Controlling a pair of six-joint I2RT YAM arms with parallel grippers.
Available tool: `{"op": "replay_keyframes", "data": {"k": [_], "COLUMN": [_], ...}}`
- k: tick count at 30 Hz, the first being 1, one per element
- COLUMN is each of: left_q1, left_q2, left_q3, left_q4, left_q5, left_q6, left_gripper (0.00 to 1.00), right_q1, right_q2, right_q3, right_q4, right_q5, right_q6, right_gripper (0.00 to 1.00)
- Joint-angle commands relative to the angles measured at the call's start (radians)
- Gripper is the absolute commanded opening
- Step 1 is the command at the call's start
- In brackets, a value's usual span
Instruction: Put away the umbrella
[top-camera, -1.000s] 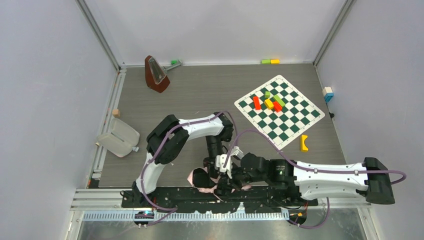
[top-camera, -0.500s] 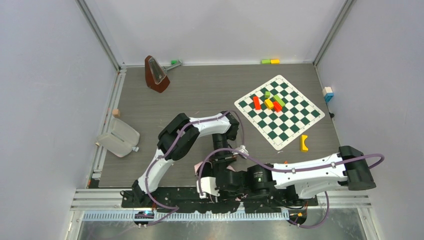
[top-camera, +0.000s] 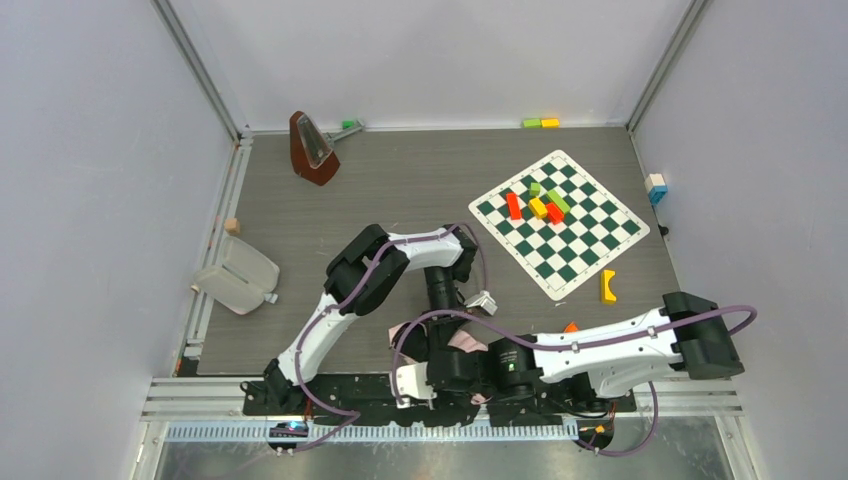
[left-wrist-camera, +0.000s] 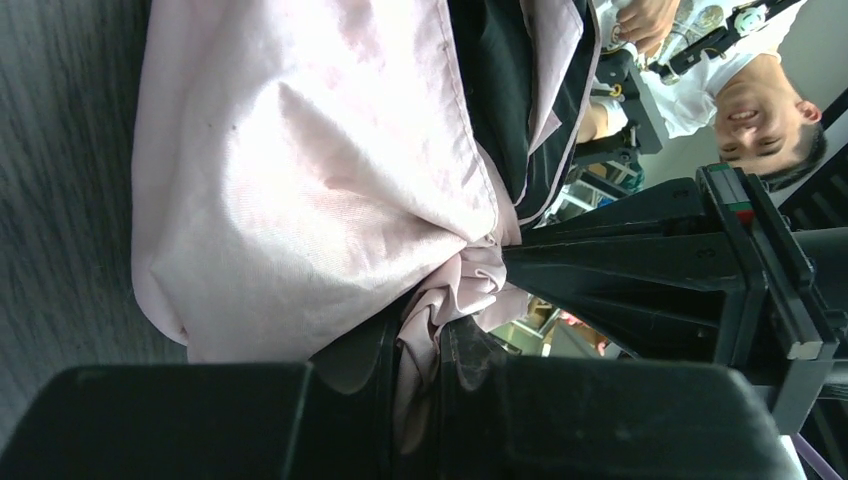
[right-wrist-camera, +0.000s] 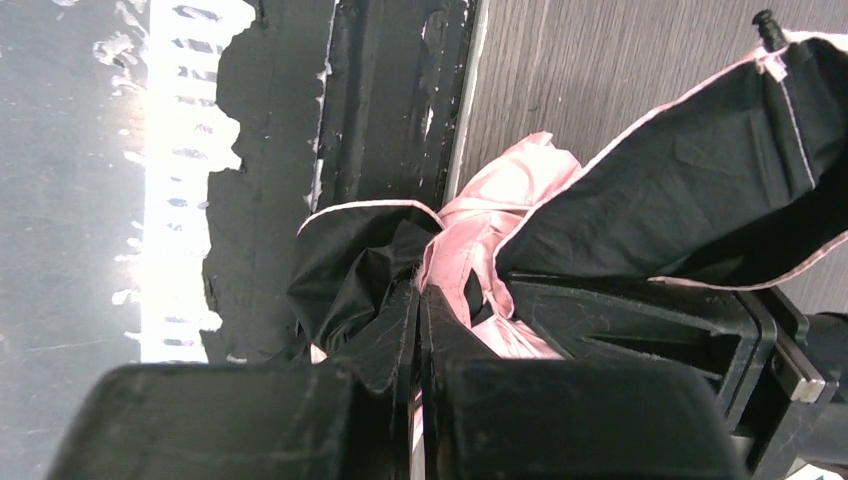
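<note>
The umbrella (top-camera: 462, 342) lies crumpled at the near edge of the table, mostly hidden under both arms. In the left wrist view its pale pink side (left-wrist-camera: 300, 180) fills the frame, and my left gripper (left-wrist-camera: 420, 345) is shut on a bunched fold of that pink fabric. In the right wrist view the black canopy (right-wrist-camera: 700, 190) with pink trim spreads to the right, and my right gripper (right-wrist-camera: 420, 300) is shut on a thin fold of black and pink fabric. From above, the left gripper (top-camera: 441, 328) points down toward me and the right gripper (top-camera: 418, 362) reaches leftward along the front rail.
A chequered mat (top-camera: 590, 235) with several coloured blocks lies at the right, a yellow block (top-camera: 608, 286) near it. A brown metronome (top-camera: 313, 148) stands at the back left. A clear plastic container (top-camera: 238, 275) rests at the left edge. The black mounting rail (right-wrist-camera: 390, 110) runs beside the umbrella.
My right gripper has moved down, keeping its fold of umbrella fabric. The left arm's elbow has shifted right. Both grippers stayed shut.
</note>
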Motion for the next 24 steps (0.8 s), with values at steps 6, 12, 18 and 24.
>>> {"op": "replay_keyframes", "data": {"k": [6, 12, 18, 24], "left_q1": [0.021, 0.021, 0.021, 0.017], "left_q2": [0.042, 0.061, 0.062, 0.085], "left_q3": [0.051, 0.085, 0.056, 0.077], "left_q4": [0.023, 0.003, 0.006, -0.015], "left_q5": [-0.001, 0.001, -0.011, 0.010], "left_q6": [-0.012, -0.009, -0.005, 0.015], "left_gripper": [0.00, 0.00, 0.00, 0.00], "right_q1": [0.112, 0.155, 0.095, 0.030], "right_q2": [0.149, 0.350, 0.406, 0.481], "right_q3": [0.155, 0.284, 0.242, 0.215], "right_q4": [0.265, -0.021, -0.086, -0.151], "right_q5": [-0.144, -0.195, -0.175, -0.145], "right_q6": [-0.027, 0.072, 0.245, 0.389], "right_gripper": [0.06, 0.06, 0.06, 0.06]}}
